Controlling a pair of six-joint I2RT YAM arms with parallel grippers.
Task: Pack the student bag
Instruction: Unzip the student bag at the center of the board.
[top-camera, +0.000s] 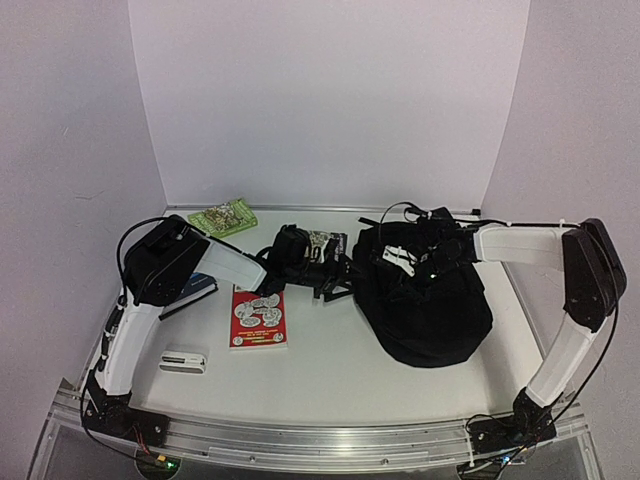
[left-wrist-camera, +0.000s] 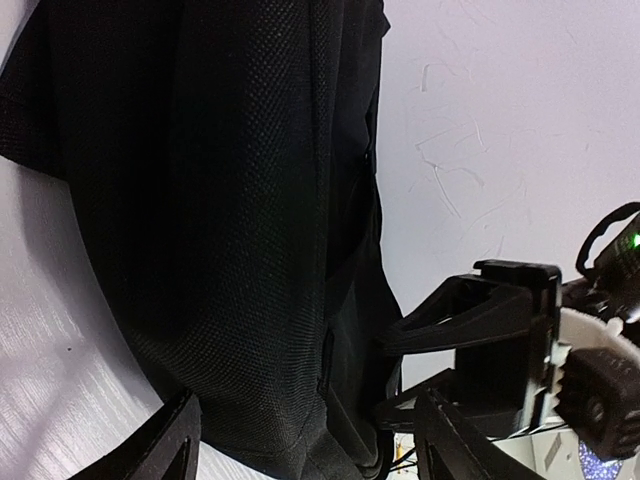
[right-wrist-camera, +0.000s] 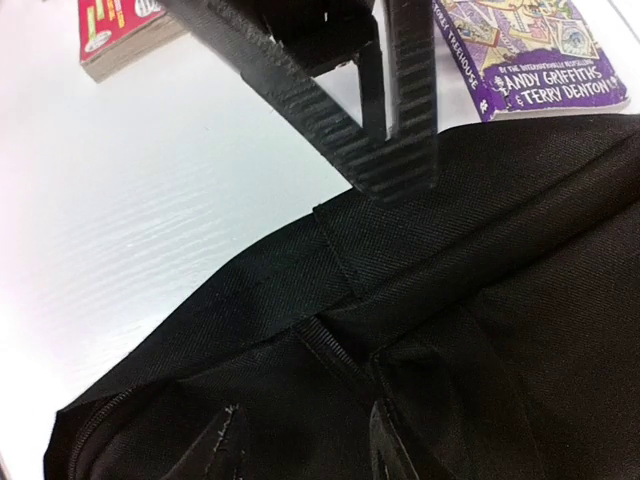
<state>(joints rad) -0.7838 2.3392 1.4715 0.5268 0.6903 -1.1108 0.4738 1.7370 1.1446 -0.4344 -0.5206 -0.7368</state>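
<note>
The student bag (top-camera: 430, 305) is a large black fabric backpack lying right of centre. My left gripper (top-camera: 340, 272) reaches its left edge. In the left wrist view its jaws are open (left-wrist-camera: 310, 440) with the bag's side (left-wrist-camera: 220, 200) filling the gap between them. My right gripper (top-camera: 405, 262) is over the bag's top. In the right wrist view (right-wrist-camera: 305, 450) its fingertips (right-wrist-camera: 225, 450) stand apart, pressed on the black fabric (right-wrist-camera: 500, 300), with a webbing strap (right-wrist-camera: 340, 350) running between them. One left finger (right-wrist-camera: 385, 150) touches the bag's edge there.
A red book (top-camera: 258, 318) lies left of the bag. A purple book (top-camera: 325, 243) lies under my left gripper, a dark book (top-camera: 190, 292) under the left arm. A green packet (top-camera: 222, 216) is at the back, a white object (top-camera: 184, 359) at front left.
</note>
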